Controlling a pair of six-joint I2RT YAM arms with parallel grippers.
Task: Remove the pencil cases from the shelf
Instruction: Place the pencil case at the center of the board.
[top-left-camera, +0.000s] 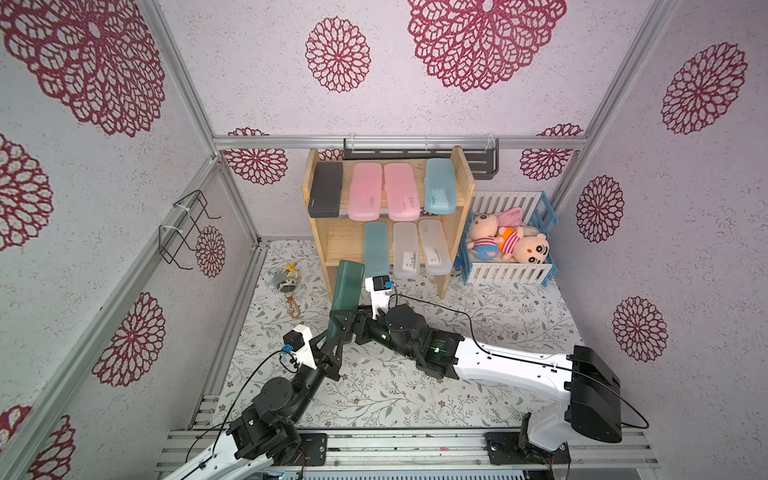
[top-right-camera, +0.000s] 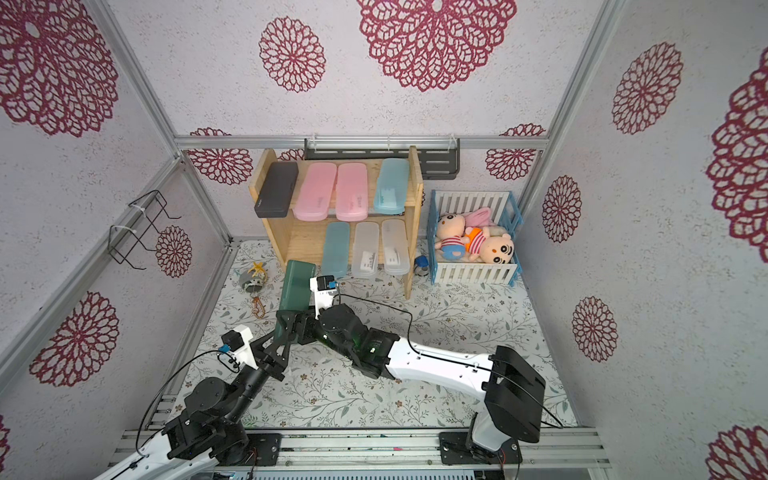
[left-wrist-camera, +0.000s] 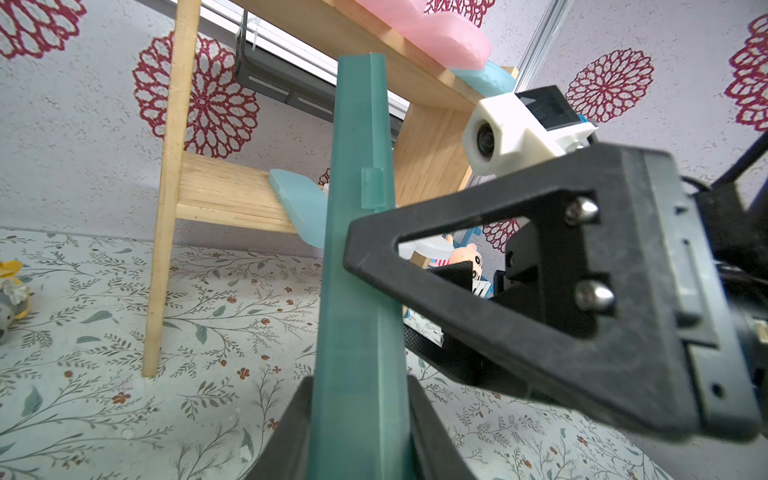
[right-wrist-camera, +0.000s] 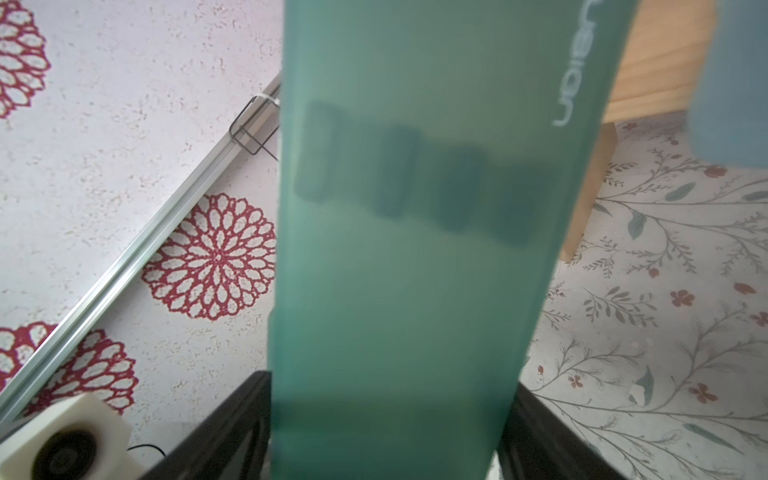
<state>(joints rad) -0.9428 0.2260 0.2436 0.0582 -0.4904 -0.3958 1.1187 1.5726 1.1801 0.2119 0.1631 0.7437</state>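
- Dark green pencil case (top-left-camera: 348, 286), near upright, held aloft before the wooden shelf (top-left-camera: 340, 241).
- Upper tier: black case (top-left-camera: 326, 189), pink pair (top-left-camera: 364, 191), light blue case (top-left-camera: 439, 185).
- Lower tier: second light blue case (top-left-camera: 376, 245), frosted clear pair (top-left-camera: 405, 249).

Slatted crate (top-left-camera: 509, 272) of plush dolls (top-left-camera: 528, 249), grey wall rack (top-left-camera: 482, 164), wire holder (top-left-camera: 185, 228), trinkets (top-left-camera: 286, 284) on floral mat (top-left-camera: 374, 395)

green case (right-wrist-camera: 399, 249): blurry up close; both ends cut off by the picture's edges; dark shapes inside, can't tell what.
right gripper (right-wrist-camera: 386, 432): only two black finger bits show at the edge; can't tell if they squeeze.
blue thing (top-right-camera: 421, 264): half hidden behind the shelf (top-right-camera: 409, 282).
labels (top-right-camera: 368, 260) on the clear cases (top-right-camera: 365, 241): too small to read.
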